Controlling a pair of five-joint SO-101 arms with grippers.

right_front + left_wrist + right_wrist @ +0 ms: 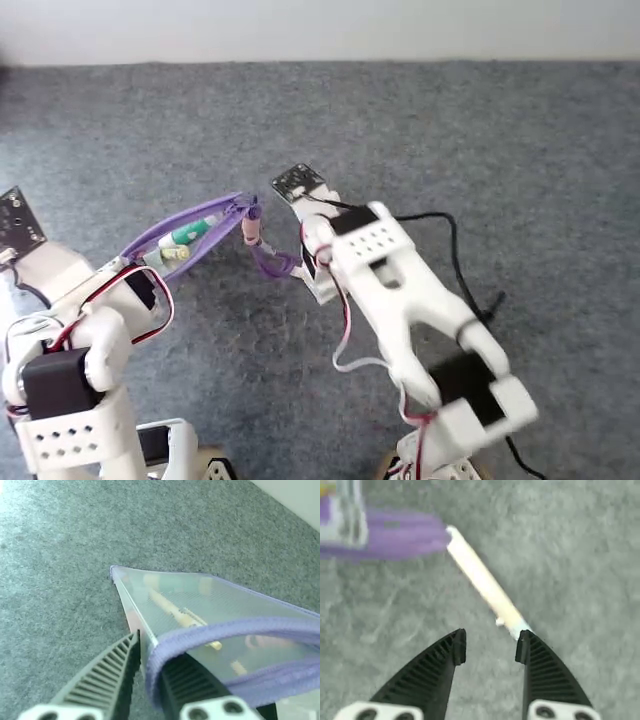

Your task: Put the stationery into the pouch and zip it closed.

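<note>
Pinching pouch rim, left jaws; right jaws spread beside pale stick, carpet.

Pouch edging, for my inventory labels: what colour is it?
Purple; the pouch edging shows best in the left wrist view.

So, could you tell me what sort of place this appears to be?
Probably a small robotics test bench: the left arm and right arm stand side by side on a grey carpet-like surface with a plain pale wall behind, and a purple pouch as workpiece.
</note>
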